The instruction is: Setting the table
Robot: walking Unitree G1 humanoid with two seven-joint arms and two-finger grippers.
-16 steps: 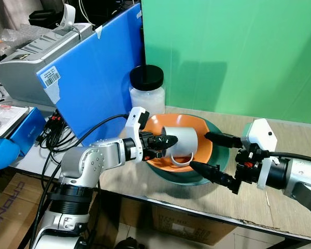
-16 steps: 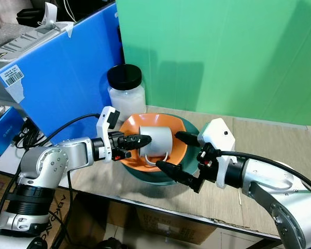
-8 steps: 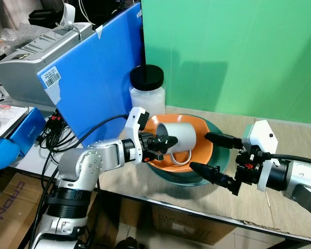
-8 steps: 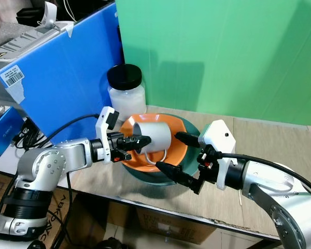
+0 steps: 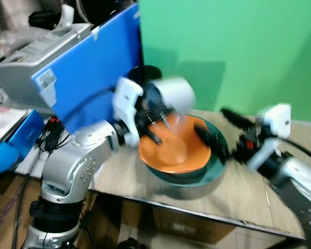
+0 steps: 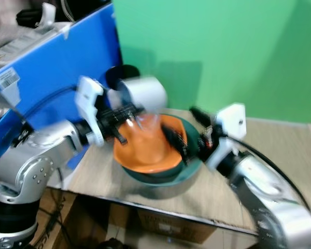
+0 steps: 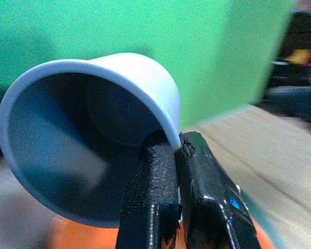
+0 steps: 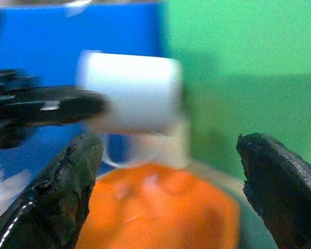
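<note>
Tabletop (image 5: 238, 197) carries the green bowl (image 5: 215, 168) with the orange bowl (image 5: 171, 153) nested inside near its left edge, where my left gripper (image 7: 177, 150) pinches the white mug (image 5: 171, 93) rim aloft, my right gripper (image 8: 166, 192) spread wide alongside.

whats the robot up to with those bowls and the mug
The left tool is pinched shut on the rim of a white mug, holding it on its side in the air above an orange bowl. That bowl sits nested in a dark green bowl on the wooden table. The right tool is open beside the bowls, holding nothing. The head views are blurred.
</note>
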